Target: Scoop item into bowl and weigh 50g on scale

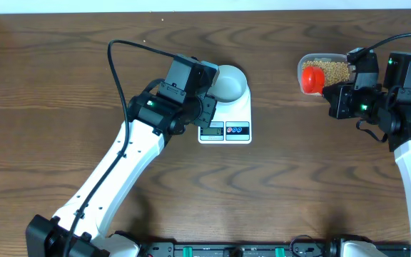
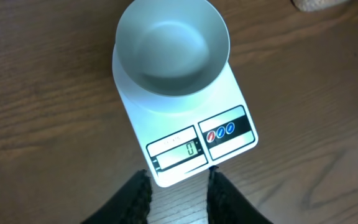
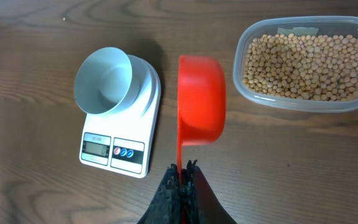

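The bowl (image 2: 171, 46) sits empty on the zeroed scale (image 2: 166, 118) for weighing, left gripper (image 2: 178, 193) released at its 8 o'clock, right gripper (image 3: 182, 186) clenching the scoop (image 3: 201, 99), beans (image 3: 300, 59) at its 2 o'clock

Scale (image 2: 166, 118), white, digital: grey LCD display (image 2: 178, 151) is showing one digit, "0". Marks on the red and blue buttons (image 2: 220, 132) are appearing too small to read.
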`<state>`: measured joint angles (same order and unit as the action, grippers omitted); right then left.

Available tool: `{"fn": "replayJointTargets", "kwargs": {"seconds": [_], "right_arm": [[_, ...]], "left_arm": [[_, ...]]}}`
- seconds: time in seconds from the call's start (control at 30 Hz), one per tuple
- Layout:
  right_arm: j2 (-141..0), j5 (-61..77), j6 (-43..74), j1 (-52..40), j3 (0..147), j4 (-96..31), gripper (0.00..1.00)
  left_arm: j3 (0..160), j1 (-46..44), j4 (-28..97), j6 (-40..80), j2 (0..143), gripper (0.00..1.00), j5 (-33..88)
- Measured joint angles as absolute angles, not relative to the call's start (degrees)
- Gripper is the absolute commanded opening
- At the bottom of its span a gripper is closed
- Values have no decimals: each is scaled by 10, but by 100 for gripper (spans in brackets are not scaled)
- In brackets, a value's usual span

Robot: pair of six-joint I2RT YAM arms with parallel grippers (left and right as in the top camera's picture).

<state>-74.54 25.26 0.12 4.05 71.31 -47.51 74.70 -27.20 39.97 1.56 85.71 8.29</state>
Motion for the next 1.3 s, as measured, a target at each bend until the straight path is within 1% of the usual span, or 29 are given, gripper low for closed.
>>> {"fn": "replayJointTargets", "kwargs": {"seconds": [0.23, 0.37, 0.4, 0.5, 0.63, 0.67, 0.7, 0.8, 0.83, 0.93, 0.97, 1.0, 1.3], "right_arm": [[-745, 253, 1, 41, 713, -475, 1], [-745, 253, 1, 41, 713, -475, 1], [-745, 253, 1, 41, 713, -475, 1], [-745, 253, 1, 41, 713, -475, 1], [-745, 253, 1, 41, 713, -475, 1], [-745, 253, 1, 41, 713, -475, 1], [-745, 253, 1, 41, 713, -475, 1], [-745, 253, 1, 41, 713, -475, 1], [-745, 253, 1, 41, 713, -475, 1], [-745, 253, 1, 41, 713, -475, 1], [-745, 253, 1, 41, 713, -475, 1], [-745, 253, 1, 41, 713, -475, 1], [-745, 253, 1, 41, 713, -475, 1]], "left_arm": [[747, -272, 400, 15, 857, 41, 83], [747, -272, 400, 16, 857, 47, 83], [747, -272, 400, 16, 857, 49, 83], [747, -272, 400, 17, 857, 62, 83], [747, -272, 400, 17, 857, 65, 83], [747, -272, 401, 17, 857, 67, 83], [747, -272, 401, 17, 857, 72, 83], [747, -272, 401, 17, 857, 78, 83], [747, -272, 401, 17, 857, 82, 83], [747, -272, 401, 17, 857, 85, 83], [747, -272, 401, 17, 857, 90, 83], [747, -272, 401, 17, 857, 92, 83], [747, -272, 401, 17, 857, 93, 83]]}}
